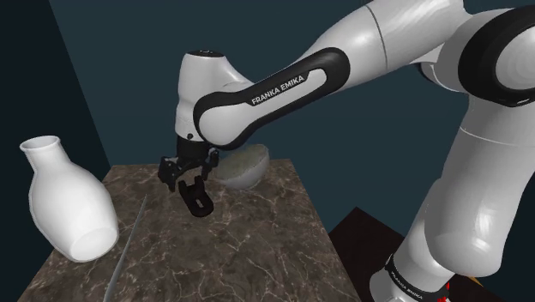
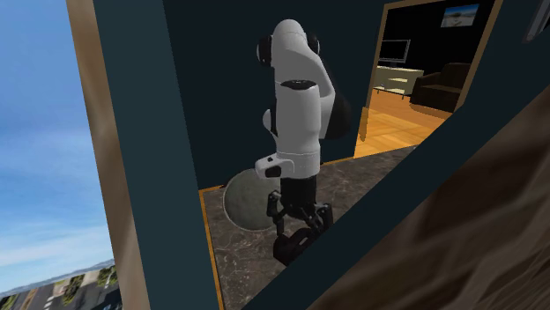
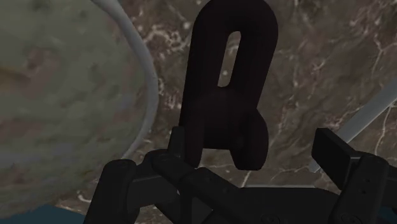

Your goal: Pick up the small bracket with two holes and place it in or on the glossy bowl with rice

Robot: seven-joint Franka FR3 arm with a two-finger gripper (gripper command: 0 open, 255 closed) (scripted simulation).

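Tool [image 3: 254, 146] released, fingers apart | black bracket [image 3: 213, 114] between | rice bowl [image 1: 244, 176] beside | white vase [image 1: 64, 202] well apart

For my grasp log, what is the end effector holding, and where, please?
Apparently nothing: the end effector is open, one finger clear of the black bracket.
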